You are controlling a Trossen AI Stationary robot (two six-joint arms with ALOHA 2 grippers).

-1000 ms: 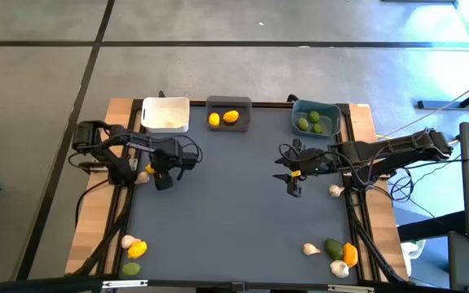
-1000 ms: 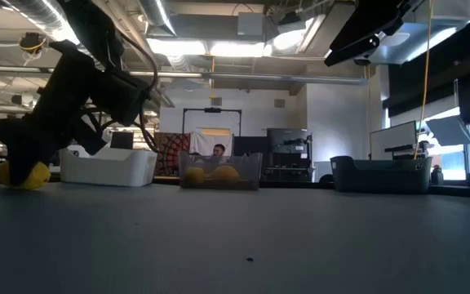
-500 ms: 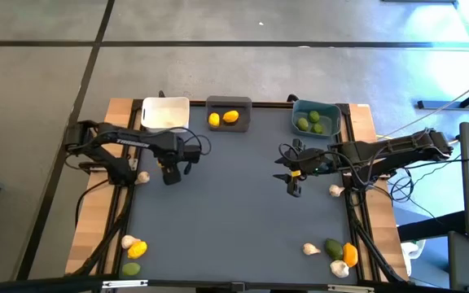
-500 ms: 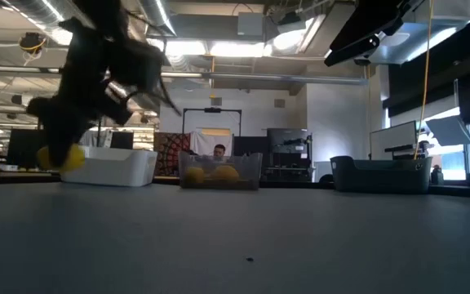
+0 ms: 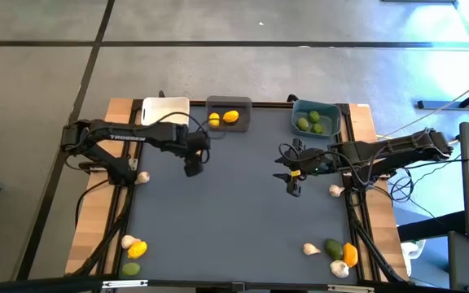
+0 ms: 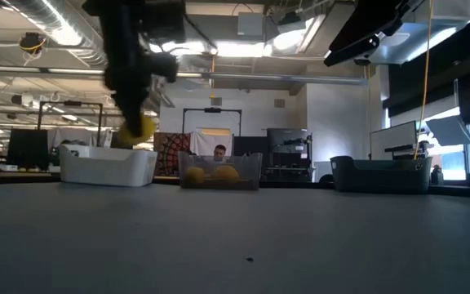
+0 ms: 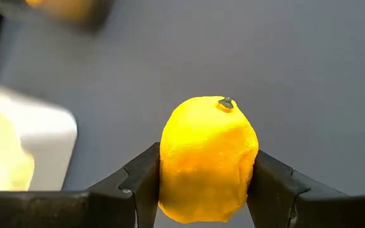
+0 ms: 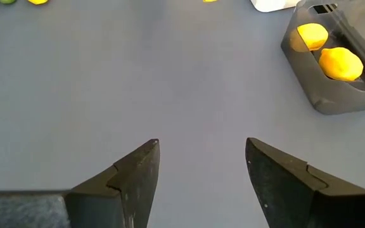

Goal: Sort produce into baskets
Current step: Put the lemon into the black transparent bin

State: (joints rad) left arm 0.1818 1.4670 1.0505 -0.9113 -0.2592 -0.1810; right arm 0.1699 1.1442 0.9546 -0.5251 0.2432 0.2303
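Observation:
My left gripper point(image 5: 192, 168) is shut on a yellow lemon point(image 7: 208, 158) and hangs above the mat, near the dark grey basket point(image 5: 229, 124). That basket holds two lemons point(image 5: 223, 117). The white basket point(image 5: 165, 114) stands to its left. The teal basket point(image 5: 316, 108), on the right, holds limes point(image 5: 309, 122). My right gripper point(image 5: 293, 185) is open over the mat's right half, with nothing between its fingers point(image 8: 138, 171). My left gripper pinches the lemon's two opposite sides point(image 7: 167, 166) between its two fingers. The fingers come steeply from above. The lemon's stem nub point(image 7: 225, 102) points away from the gripper. In the low view the lemon point(image 6: 139, 126) hangs well clear of the mat.
One garlic bulb point(image 5: 143, 177) lies at the mat's left edge and another point(image 5: 335, 190) at its right edge. At the near left corner lie a garlic bulb, a lemon point(image 5: 138, 248) and a lime. At the near right corner lie garlic, an avocado point(image 5: 333, 247) and an orange fruit.
My left gripper has risen with the lemon from table height. It has gone toward the table's right and far side, nearer the dark grey basket, and has tipped to point more steeply down. The lemon is now lifted clear of the mat.

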